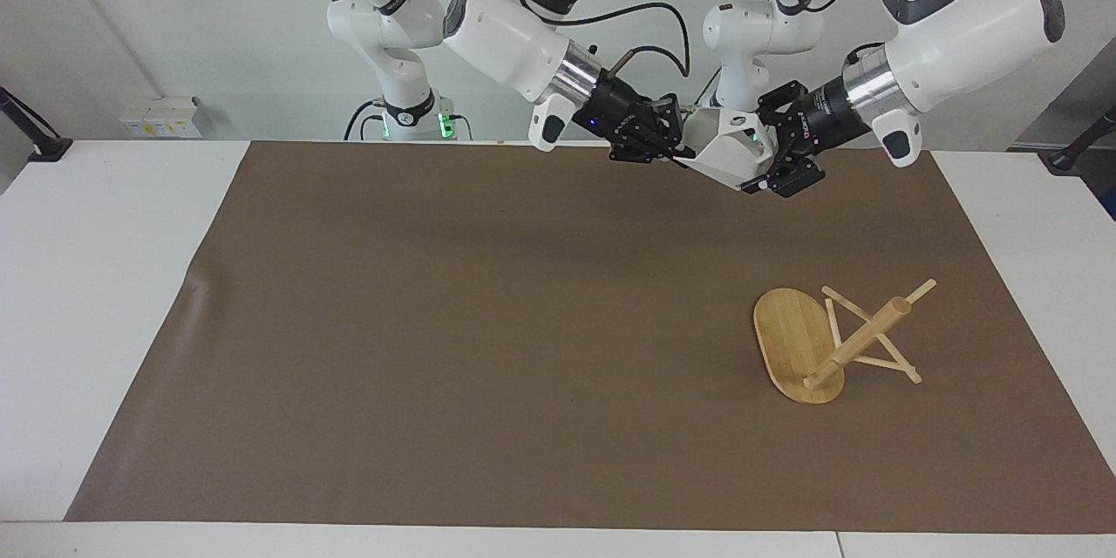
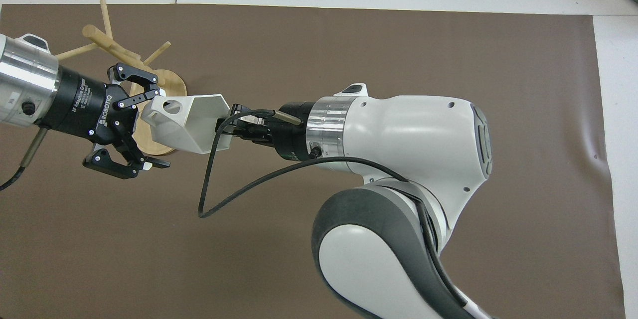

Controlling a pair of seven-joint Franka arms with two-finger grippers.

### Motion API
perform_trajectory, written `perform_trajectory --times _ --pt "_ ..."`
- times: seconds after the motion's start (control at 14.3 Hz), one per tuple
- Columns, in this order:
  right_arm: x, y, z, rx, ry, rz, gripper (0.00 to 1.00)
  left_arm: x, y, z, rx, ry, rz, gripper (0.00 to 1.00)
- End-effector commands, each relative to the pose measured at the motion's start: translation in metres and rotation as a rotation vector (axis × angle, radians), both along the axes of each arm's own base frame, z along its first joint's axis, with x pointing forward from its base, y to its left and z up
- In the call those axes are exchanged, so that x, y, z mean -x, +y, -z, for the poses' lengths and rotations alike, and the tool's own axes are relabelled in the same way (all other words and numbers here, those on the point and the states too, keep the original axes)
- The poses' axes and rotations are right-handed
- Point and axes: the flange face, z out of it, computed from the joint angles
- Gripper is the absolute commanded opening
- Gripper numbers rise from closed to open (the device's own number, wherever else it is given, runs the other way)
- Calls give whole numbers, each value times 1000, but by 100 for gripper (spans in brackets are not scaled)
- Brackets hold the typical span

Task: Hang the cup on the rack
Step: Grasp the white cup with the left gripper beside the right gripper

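Note:
The white faceted cup [image 1: 728, 153] hangs in the air on its side, over the brown mat well in from the robots' edge. My right gripper [image 1: 676, 150] is shut on its rim [image 2: 225, 122]. The cup's handle [image 2: 167, 107] with its round hole points at my left gripper [image 1: 769, 155], which is open, its fingers [image 2: 144, 90] spread on either side of the handle end [image 2: 155, 127]. The bamboo rack [image 1: 859, 340] lies tipped over on the mat toward the left arm's end, its oval base [image 1: 789, 336] up on edge and its post slanting.
A brown mat [image 1: 488, 323] covers most of the white table [image 1: 105, 279]. The rack's pegs [image 2: 104, 15] stick out near the mat's edge farthest from the robots. A black cable [image 2: 209, 194] loops off the right wrist.

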Motion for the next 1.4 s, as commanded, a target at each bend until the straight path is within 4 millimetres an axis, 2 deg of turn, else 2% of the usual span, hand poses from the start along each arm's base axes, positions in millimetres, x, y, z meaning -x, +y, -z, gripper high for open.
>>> perform_trajectory --times 0.0,0.07,0.21,0.28,0.35,0.77,0.91,1.05,1.12,1.19,1.33 --pt "0 2 -1 -30 22 32 0 12 -2 -3 11 17 -11 81" --pt "0 2 -1 -30 22 32 0 12 -2 -3 12 17 -12 67" --pt "0 2 -1 -31 23 32 0 12 -1 -4 17 16 -13 34" --pt "0 2 -1 -31 23 32 0 12 -1 -5 17 15 -13 14" --pt "0 2 -1 -31 23 32 0 12 1 -5 18 16 -17 0" --pt "0 2 -1 -31 23 32 0 13 7 -11 18 6 -34 0" --pt "0 2 -1 -30 23 30 20 12 8 -10 13 15 -52 0" --pt "0 2 -1 -29 19 28 46 12 8 -11 13 16 -58 0" --pt "1 2 -1 -22 7 25 66 12 9 -10 12 18 -59 0" --pt "1 2 -2 -19 1 23 98 12 9 -10 11 18 -59 0" --pt "1 2 -2 -19 1 23 100 12 9 -10 8 21 -67 0"
